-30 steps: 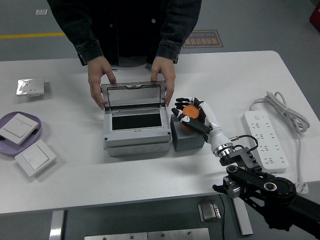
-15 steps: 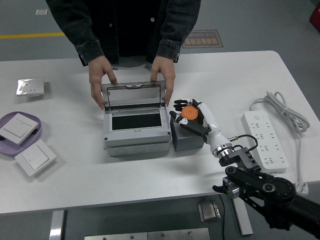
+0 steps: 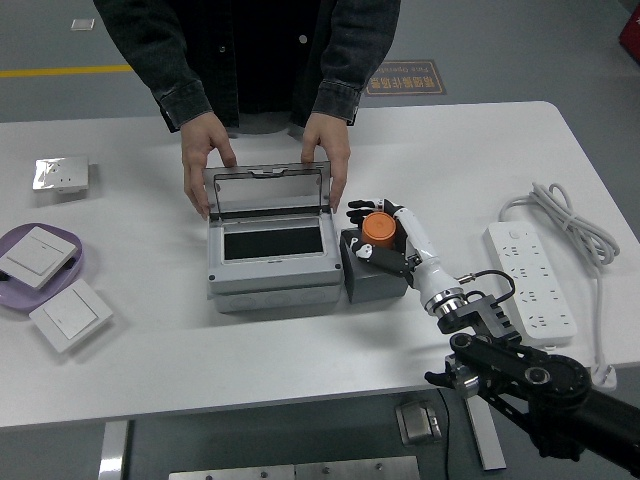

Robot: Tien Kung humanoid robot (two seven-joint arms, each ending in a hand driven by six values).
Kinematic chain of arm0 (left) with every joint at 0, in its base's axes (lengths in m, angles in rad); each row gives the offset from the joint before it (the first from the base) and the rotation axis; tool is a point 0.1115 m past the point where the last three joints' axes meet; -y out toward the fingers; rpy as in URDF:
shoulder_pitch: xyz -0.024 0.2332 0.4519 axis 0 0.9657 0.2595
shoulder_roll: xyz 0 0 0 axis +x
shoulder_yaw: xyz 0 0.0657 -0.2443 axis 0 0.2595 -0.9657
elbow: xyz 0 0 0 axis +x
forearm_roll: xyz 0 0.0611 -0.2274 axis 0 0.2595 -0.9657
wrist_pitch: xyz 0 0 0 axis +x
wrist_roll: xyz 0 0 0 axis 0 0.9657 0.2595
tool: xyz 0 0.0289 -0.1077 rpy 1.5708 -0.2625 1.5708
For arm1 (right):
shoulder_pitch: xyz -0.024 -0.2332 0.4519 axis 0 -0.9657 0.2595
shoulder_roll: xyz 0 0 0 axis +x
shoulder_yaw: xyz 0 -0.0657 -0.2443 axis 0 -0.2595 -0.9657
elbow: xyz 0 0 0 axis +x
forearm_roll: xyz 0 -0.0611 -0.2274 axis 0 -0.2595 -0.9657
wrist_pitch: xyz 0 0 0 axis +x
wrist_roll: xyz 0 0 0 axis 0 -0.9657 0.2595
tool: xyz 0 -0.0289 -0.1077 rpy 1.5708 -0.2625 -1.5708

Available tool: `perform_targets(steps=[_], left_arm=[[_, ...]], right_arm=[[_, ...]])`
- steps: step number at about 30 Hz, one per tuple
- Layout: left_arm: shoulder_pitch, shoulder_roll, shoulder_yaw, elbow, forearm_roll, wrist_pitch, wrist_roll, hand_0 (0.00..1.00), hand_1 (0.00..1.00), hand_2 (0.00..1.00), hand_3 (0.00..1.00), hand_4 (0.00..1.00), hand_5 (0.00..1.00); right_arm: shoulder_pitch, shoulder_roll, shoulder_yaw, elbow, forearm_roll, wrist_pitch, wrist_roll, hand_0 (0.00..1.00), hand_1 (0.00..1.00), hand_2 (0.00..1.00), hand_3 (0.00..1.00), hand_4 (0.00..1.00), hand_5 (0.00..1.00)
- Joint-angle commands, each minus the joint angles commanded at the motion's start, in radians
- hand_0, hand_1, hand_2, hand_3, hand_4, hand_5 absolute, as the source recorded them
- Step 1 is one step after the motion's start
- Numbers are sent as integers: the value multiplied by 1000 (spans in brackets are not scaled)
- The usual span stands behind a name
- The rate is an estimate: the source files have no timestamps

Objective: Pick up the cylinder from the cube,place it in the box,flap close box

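Nothing here is offering print I can actually read. A dark floor sign [image 3: 408,78] is lying well beyond the right hand [image 3: 385,235], past the table's far edge, and it is showing rows of pale characters, but they are blurring into smudges. Nothing nearer the hand is showing any lettering I can make out.

Orange cylinder [image 3: 379,228], dark grey cube [image 3: 375,280], light grey box [image 3: 272,270] (black inside), white table [image 3: 300,350] — purple tray [image 3: 70,250].
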Motion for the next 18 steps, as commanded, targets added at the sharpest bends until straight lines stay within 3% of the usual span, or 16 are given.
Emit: perform_targets(steps=[5, 6, 11, 12, 17, 18], left_arm=[[0, 0, -1, 0, 2, 0, 0, 612, 621, 588, 608, 678, 216], [0, 0, -2, 0, 3, 0, 1, 611, 621, 587, 608, 678, 211], [-1, 0, 0, 0, 1, 0, 0, 611, 621, 587, 608, 678, 211], [-1, 0, 0, 0, 1, 0, 0, 611, 622, 587, 609, 678, 208], [-2, 0, 0, 0, -1, -1, -1, 611, 622, 587, 609, 678, 208], [-1, 0, 0, 0, -2, -1, -1, 611, 622, 587, 609, 684, 200]], right_arm=[[-2, 2, 0, 2, 8, -2, 6, 666, 654, 622, 652, 609, 2], [-2, 2, 1, 3, 9, -3, 6, 688, 642, 600, 642, 440, 2], [-3, 3, 3, 7, 8, -5, 2, 688, 642, 600, 642, 440, 2], [-3, 3, 3, 9, 6, -5, -2, 722, 629, 557, 564, 84, 2], [-4, 4, 2, 14, -1, -13, -10, 722, 629, 557, 564, 84, 2], [-4, 4, 2, 15, -1, -16, -10, 561, 533, 479, 428, 26, 2]])
